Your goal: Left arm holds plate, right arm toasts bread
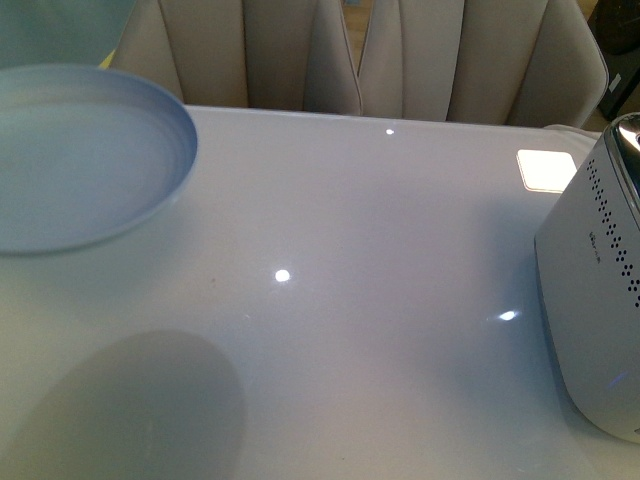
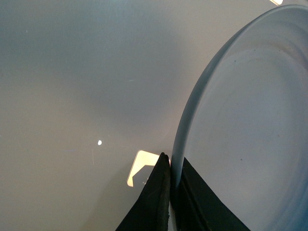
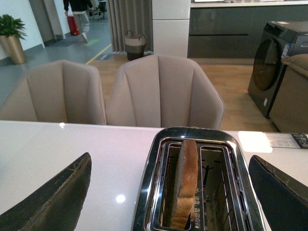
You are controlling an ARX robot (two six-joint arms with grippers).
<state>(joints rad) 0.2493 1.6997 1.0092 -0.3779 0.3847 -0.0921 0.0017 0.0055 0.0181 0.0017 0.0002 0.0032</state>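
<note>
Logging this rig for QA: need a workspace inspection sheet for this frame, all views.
Surface: glossy white table, light glints on it.
Job's things: plate empty, held at the left, its shadow on the table below; bread on edge in one slot of the toaster, other slot empty.
Clutter: bright white square by the toaster, pad or reflection, cannot tell.
Grippers: left pincer shut on the plate's rim; right pincer open, empty, over the toaster.
Cables: pale cord at the table's back edge, behind the toaster.
Surroundings: beige chairs behind the table; washing machine, basket, person beyond.
</note>
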